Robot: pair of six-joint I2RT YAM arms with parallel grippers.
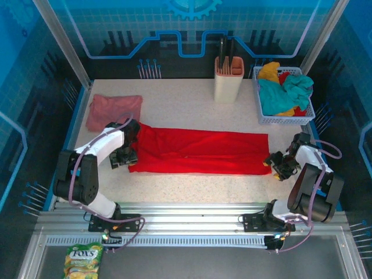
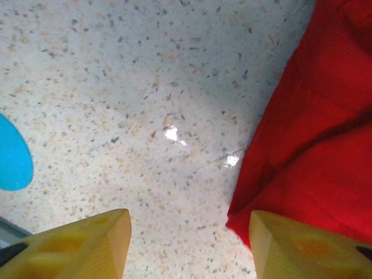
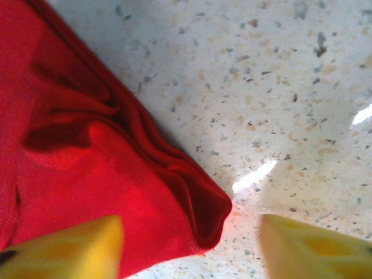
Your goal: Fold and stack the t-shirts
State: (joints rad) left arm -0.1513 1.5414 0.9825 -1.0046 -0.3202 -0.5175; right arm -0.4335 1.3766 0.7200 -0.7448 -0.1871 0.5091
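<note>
Red t-shirt [image 1: 200, 152] is lying across the counter [image 1: 192, 110], folded lengthwise into a strip; pink t-shirt [image 1: 114, 110] is sitting roughly folded far left. Left gripper [image 1: 123, 158] and right gripper [image 1: 273, 163] are hovering at the strip's ends, jaws spread, empty. Crosswise folds and stacking seemingly remaining.

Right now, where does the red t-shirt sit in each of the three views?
Top external: red t-shirt spread as a long strip across the middle of the speckled table.
Left wrist: right side of the picture, its corner beside one of the left fingers.
Right wrist: left half, its rumpled corner pointing between the right fingers.
Shared landmark: the speckled table running along the shirt's edge.
</note>
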